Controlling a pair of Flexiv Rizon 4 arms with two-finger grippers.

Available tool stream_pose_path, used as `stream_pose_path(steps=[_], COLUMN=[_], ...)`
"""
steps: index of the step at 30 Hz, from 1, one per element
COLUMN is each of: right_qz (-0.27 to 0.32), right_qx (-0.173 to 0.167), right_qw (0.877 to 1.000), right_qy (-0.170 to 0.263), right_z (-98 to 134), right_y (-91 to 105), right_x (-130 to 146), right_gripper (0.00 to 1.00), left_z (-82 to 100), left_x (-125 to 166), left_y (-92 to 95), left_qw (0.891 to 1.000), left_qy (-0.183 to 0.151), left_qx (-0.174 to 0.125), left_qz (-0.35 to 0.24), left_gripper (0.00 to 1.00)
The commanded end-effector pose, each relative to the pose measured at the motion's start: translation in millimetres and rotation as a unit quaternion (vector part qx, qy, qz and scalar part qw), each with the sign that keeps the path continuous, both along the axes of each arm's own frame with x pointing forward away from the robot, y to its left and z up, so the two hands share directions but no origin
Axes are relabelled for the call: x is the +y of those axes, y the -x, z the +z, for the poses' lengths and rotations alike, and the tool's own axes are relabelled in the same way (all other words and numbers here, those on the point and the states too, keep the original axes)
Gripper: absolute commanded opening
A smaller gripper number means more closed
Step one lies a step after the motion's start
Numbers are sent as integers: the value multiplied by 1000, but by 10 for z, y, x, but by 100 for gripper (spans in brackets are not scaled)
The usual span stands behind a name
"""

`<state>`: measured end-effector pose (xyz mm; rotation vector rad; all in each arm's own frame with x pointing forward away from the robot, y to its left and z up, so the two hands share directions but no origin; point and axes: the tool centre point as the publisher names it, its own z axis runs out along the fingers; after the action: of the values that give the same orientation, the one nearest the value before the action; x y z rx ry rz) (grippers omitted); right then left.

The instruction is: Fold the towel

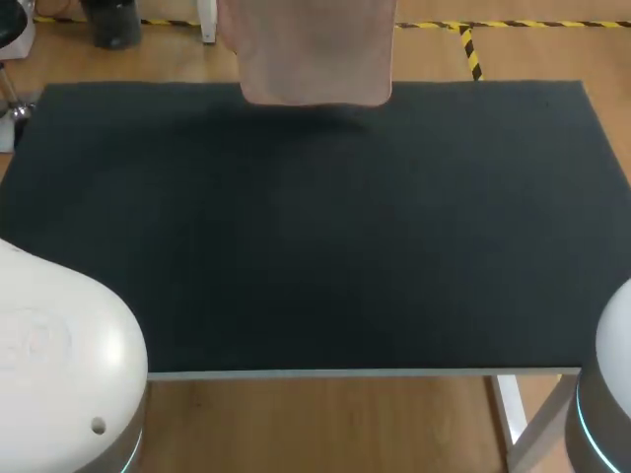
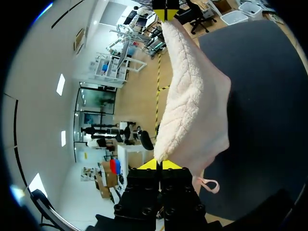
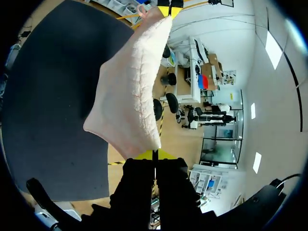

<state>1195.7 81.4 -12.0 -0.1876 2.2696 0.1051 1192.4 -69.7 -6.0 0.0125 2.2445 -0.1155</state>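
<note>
A pale pink fluffy towel hangs above the far edge of the black table, its lower hem just over the tabletop. In the head view both grippers are out of sight above the towel. My left gripper is shut on one top corner of the towel, and a small hanging loop shows beside it. My right gripper is shut on the other top corner of the towel. The towel is stretched between them, and each wrist view shows the other gripper's yellow tips at the towel's far end.
The dark tabletop spreads wide in front of the towel with nothing else on it. My arms' white bases stand at the near left and near right corners. The table's front edge is a pale strip.
</note>
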Motion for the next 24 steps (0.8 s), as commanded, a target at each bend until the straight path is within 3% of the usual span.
stream_pose_path(steps=[1,6,10,12,13,19,24], right_qz=[-5,-12,-18,-17,-20,-13,-3], right_qx=[-8,6,33,50,56,89,96], right_qw=[1000,1000,999,998,998,996,995], right_qy=[8,24,32,28,27,10,-3], right_z=[-198,-509,-828,-964,-1024,-1276,-1309], right_y=[225,568,935,1101,1184,1578,1873], right_x=[-28,-132,-222,-263,-284,-290,-216], right_gripper=[0,0,0,0,0,0,0], left_z=[-253,-687,-1070,-1188,-1227,-1246,-1101], left_x=[-71,-162,-241,-256,-257,-275,-308], left_y=[-67,213,637,835,954,1499,1749], left_qw=[999,996,990,988,985,985,984], left_qy=[10,22,50,52,70,80,85], left_qx=[25,78,114,130,135,134,126], left_qz=[-25,-48,-71,-70,-76,-79,-88], left_gripper=[0,0,0,0,0,0,0])
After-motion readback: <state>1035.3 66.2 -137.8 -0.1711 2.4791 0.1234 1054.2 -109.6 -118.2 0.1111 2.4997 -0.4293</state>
